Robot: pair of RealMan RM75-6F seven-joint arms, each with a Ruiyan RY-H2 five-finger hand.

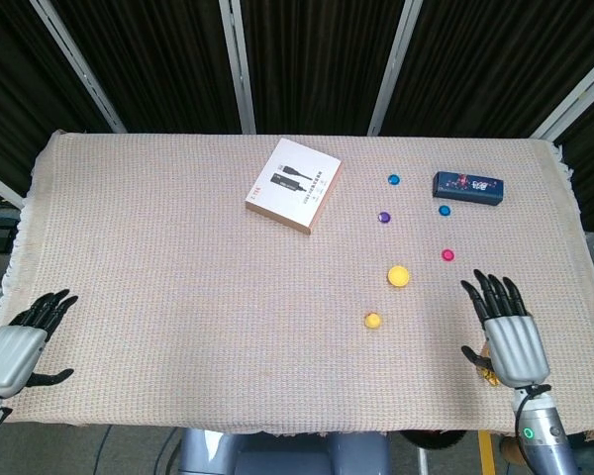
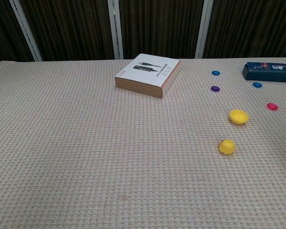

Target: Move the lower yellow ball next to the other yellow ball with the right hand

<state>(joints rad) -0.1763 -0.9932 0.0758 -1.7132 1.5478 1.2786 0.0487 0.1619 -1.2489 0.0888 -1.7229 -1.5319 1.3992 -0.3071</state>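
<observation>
The lower yellow ball [image 1: 373, 321] [image 2: 226, 147] lies on the woven cloth, small and round. The other yellow ball [image 1: 398, 275] [image 2: 238, 116] sits a short way beyond it and slightly right. My right hand [image 1: 505, 332] hovers over the cloth to the right of the lower ball, fingers spread, holding nothing; only the head view shows it. My left hand [image 1: 18, 341] hovers at the table's near left corner, fingers apart and empty.
A flat box [image 1: 293, 185] lies at the back centre. A dark blue case [image 1: 467, 185] sits back right, with small blue, purple and pink discs [image 1: 447, 254] around it. A gold object [image 1: 488, 374] peeks out under my right hand by the front edge.
</observation>
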